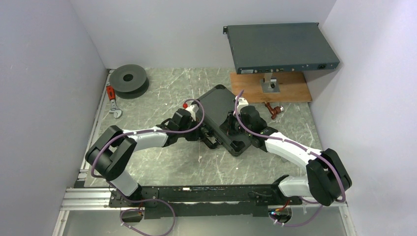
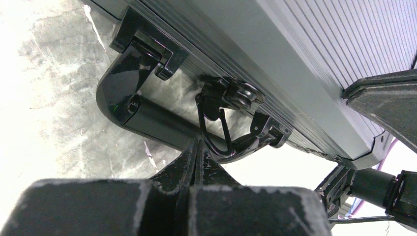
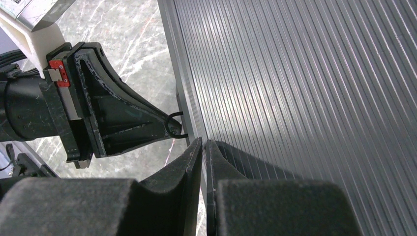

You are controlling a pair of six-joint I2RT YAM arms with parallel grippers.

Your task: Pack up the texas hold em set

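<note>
We find the briefcase (image 1: 221, 110) closed and lying flat at mid-tabletop (image 1: 172, 162). Its long axis runs far-left to near-right, with the handle (image 2: 142, 108) edge facing left. The left tool (image 2: 196, 152), fingers together, meets the latch (image 2: 231, 96) wire loop there and is nearer. The right tool (image 3: 204, 147), also together, sits at the ribbed lid.

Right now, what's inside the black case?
Nothing shows: the case is closed, its ribbed lid covering whatever it holds. Only the outside is visible: handle and wire latch.

Left hand (image 2: 199, 147) and right hand (image 3: 204, 143) crowd briefcase (image 1: 219, 105) edge.
</note>
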